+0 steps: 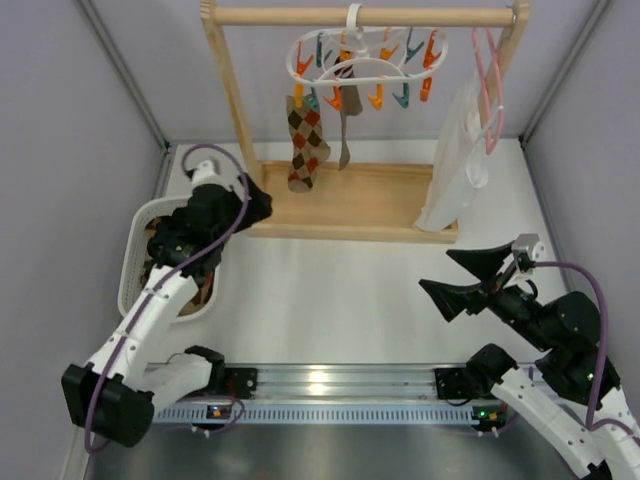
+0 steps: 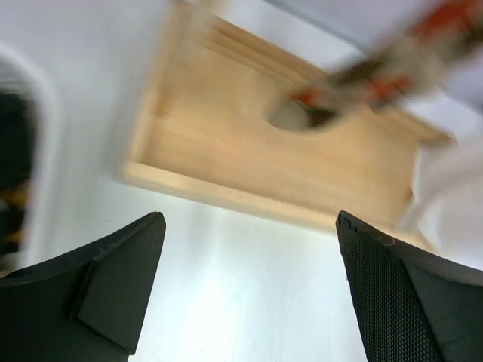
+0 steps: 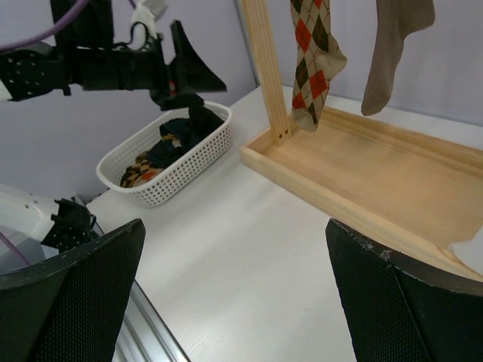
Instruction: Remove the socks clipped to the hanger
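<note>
**Left gripper** (image 2: 249, 219): jaws spread wide, nothing between them. The wrist view is blurred.
- Between and below the fingers: bare table (image 1: 330, 300).
- Ahead: the near edge of the rack's tray base (image 2: 279, 166) runs straight across.
- Outside the left finger: the basket (image 2: 26, 143) rim.
- Outside the right finger: the edge of the white garment (image 2: 453, 188).
- Top view: the gripper (image 1: 255, 205) sits just beside the rack's left post (image 1: 232, 100), at the tray's near-left corner.

**Right gripper** (image 3: 234, 226): jaws wide, empty.
- It hovers over open table, well apart from the rack.
- Ahead and toward the right finger: the tray's raised lip crosses on a slant.
- Ahead and toward the left finger: the basket (image 3: 177, 162).
- Between lip and basket: a clear band of tabletop.

**Hanger** (image 1: 368, 64): hooked on the top rail (image 1: 300, 15), high above and ahead of both jaws. It is ringed with orange and teal clothespins (image 1: 430, 50).

**Argyle sock** (image 3: 313, 60): clipped and hanging. Its toe is just over the tray corner beside the post, up and ahead of the right jaws.

**Plain sock** (image 3: 392, 45): clipped just beside the argyle one, on the right-finger side, hanging free.

**Socks in the basket** (image 3: 166, 143): a dark and patterned heap. One dark end is raised just under the left gripper's fingers; whether they touch, I cannot tell.

**Pink hanger** (image 1: 490, 90): at the rail's far right, carrying the white garment.
</note>
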